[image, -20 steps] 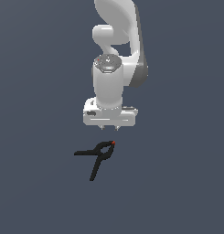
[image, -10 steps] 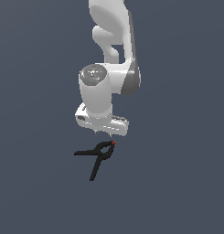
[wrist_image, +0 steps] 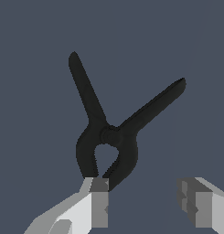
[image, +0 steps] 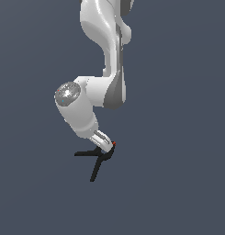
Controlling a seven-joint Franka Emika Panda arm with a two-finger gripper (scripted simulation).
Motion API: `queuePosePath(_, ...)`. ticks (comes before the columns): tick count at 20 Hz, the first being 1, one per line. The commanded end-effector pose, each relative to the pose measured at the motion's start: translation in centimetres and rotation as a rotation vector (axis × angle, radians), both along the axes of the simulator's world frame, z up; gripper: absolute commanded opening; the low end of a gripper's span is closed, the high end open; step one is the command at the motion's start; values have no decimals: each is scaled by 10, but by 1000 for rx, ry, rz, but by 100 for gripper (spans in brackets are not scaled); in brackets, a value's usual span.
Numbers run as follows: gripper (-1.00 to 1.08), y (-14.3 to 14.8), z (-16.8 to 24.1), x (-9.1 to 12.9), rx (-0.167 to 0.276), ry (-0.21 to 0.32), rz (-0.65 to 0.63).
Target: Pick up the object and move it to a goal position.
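1. A small black spring clamp (image: 96, 158) is seen lying on a plain dark grey-blue surface (image: 178, 183), in the lower middle of the exterior view.
2. Its two thin handles are splayed apart: in the exterior view one is pointed toward that view's left and the other is angled downward.
3. A tiny red-orange tip (image: 114, 143) is visible at the jaw end of the clamp, on the exterior view's right side of the object.
4. The white arm (image: 107, 55) is bent down from the top of the exterior view, with its wrist tilted and lowered right to the clamp's jaw end.
5. In the wrist view, the clamp (wrist_image: 109, 132) is shown with its looped jaw toward the gripper (wrist_image: 147, 201) and its handles fanned away from it.
6. The gripper's fingers are held well apart, with a wide gap between them; nothing is clasped.
7. One finger (wrist_image: 99, 201) is placed at the end of the looped jaw and appears to overlap it; whether it is actually touching cannot be told.
8. The other finger (wrist_image: 195, 203) is kept clear of the clamp, off to one side.
9. The clamp is not lifted at all.
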State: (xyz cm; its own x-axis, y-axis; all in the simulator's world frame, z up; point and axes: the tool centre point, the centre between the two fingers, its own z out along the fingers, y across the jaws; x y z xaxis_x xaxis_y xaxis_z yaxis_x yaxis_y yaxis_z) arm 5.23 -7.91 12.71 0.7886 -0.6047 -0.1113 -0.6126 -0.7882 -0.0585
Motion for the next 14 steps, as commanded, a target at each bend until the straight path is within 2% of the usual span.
queuePosePath(1, 28, -11, -8, 4, 16, 22, -101)
queuePosePath(14, 28, -65, -52, 17, 91, 148, -586)
